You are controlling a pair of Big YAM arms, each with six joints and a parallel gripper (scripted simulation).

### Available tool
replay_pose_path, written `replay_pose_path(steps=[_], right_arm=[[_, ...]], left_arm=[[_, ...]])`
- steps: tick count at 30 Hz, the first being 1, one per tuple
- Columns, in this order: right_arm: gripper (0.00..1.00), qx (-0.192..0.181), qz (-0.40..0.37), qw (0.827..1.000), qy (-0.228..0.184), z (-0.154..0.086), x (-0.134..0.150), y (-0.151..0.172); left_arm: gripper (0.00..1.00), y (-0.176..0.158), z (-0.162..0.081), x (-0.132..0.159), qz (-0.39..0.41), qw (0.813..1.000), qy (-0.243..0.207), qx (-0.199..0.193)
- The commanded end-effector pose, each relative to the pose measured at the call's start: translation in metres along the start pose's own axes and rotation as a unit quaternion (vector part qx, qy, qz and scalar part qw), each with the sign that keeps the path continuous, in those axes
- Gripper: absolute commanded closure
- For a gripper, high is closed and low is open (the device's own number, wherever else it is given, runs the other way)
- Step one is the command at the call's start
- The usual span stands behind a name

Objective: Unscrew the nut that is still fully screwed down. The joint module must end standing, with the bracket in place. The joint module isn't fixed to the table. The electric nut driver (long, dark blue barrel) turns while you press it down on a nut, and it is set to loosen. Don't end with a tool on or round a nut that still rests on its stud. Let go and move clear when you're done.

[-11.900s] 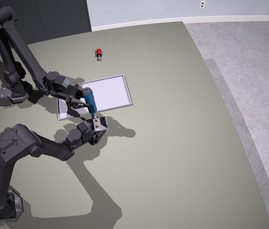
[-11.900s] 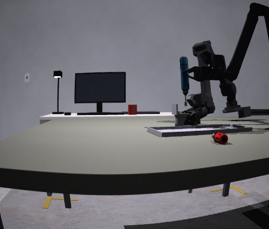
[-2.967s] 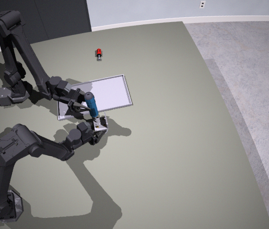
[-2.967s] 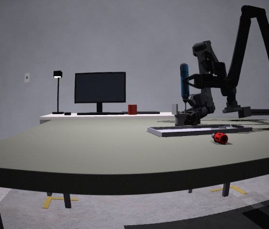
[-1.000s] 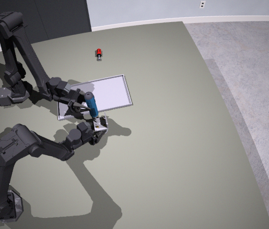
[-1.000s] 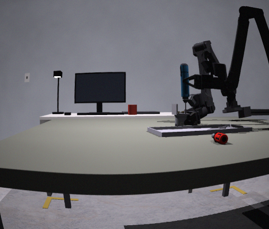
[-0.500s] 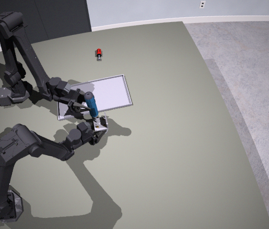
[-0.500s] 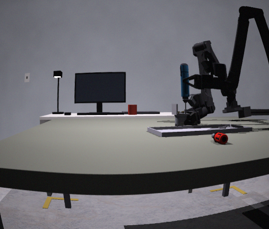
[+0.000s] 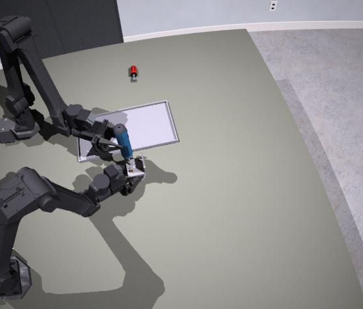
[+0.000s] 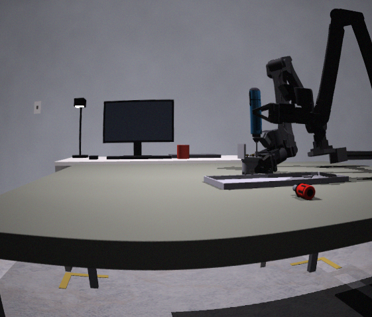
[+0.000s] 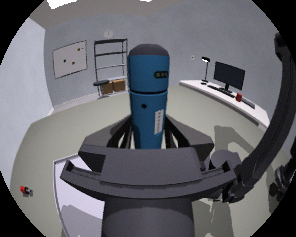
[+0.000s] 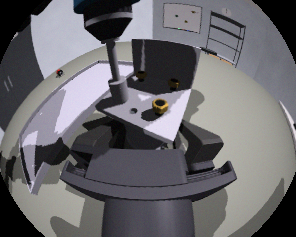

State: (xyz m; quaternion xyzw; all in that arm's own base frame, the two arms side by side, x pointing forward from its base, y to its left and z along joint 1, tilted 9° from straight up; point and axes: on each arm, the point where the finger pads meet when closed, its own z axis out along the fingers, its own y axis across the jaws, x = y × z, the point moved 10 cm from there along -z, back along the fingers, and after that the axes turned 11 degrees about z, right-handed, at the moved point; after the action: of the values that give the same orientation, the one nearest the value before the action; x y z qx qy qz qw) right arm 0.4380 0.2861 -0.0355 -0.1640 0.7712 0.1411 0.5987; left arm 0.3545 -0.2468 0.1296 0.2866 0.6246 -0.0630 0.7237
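The left hand (image 9: pixel 121 147) (image 10: pixel 256 111) (image 11: pixel 148 118) is partly open, its fingers closed on the blue barrel of the electric nut driver (image 9: pixel 123 143) (image 10: pixel 258 112) (image 11: pixel 149 99) (image 12: pixel 108 21). The driver is upright, its socket over one corner of the bracket (image 9: pixel 134 172) (image 12: pixel 150 121); any nut inside is hidden. Three brass nuts (image 12: pixel 160 106) are visible on the bracket. The right hand (image 9: pixel 134 181) (image 10: pixel 259 166) (image 12: pixel 148 118), about half open, grips the joint module (image 10: pixel 247 166), which stands on the worktop (image 9: pixel 241 199) (image 10: pixel 128 204) near the tray (image 9: pixel 172 121) (image 10: pixel 225 186) (image 11: pixel 56 191) (image 12: pixel 27 164).
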Motion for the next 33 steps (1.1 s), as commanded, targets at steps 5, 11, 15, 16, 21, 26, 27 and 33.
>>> replay_pose_path(steps=[5, 11, 15, 16, 21, 26, 27, 33], right_arm=[[0.41, 0.009, 0.0, 1.0, 0.016, 0.0, 0.01, -0.01], [0.41, 0.009, 0.0, 1.0, 0.016, 0.0, 0.01, -0.01], [0.41, 0.009, 0.0, 1.0, 0.016, 0.0, 0.01, -0.01], [0.41, 0.009, 0.0, 1.0, 0.016, 0.0, 0.01, -0.01], [0.41, 0.009, 0.0, 1.0, 0.016, 0.0, 0.01, -0.01], [0.41, 0.009, 0.0, 1.0, 0.016, 0.0, 0.01, -0.01], [0.41, 0.009, 0.0, 1.0, 0.016, 0.0, 0.01, -0.01], [0.41, 0.009, 0.0, 1.0, 0.016, 0.0, 0.01, -0.01]], left_arm=[[0.58, 0.002, 0.008, -0.02, 0.001, 1.0, -0.022, -0.005], [0.58, 0.002, 0.008, -0.023, 0.0, 1.0, -0.028, -0.006], [0.58, 0.001, 0.008, -0.023, 0.001, 1.0, -0.022, -0.003], [0.58, 0.001, 0.008, -0.024, 0.001, 1.0, -0.024, -0.003], [0.58, 0.001, 0.008, -0.027, 0.001, 1.0, -0.025, -0.003], [0.58, 0.002, 0.009, -0.031, 0.0, 0.999, -0.032, -0.005], [0.58, 0.002, 0.008, -0.031, 0.0, 0.999, -0.033, -0.005], [0.58, 0.002, 0.009, -0.031, 0.001, 1.0, -0.027, -0.003]])
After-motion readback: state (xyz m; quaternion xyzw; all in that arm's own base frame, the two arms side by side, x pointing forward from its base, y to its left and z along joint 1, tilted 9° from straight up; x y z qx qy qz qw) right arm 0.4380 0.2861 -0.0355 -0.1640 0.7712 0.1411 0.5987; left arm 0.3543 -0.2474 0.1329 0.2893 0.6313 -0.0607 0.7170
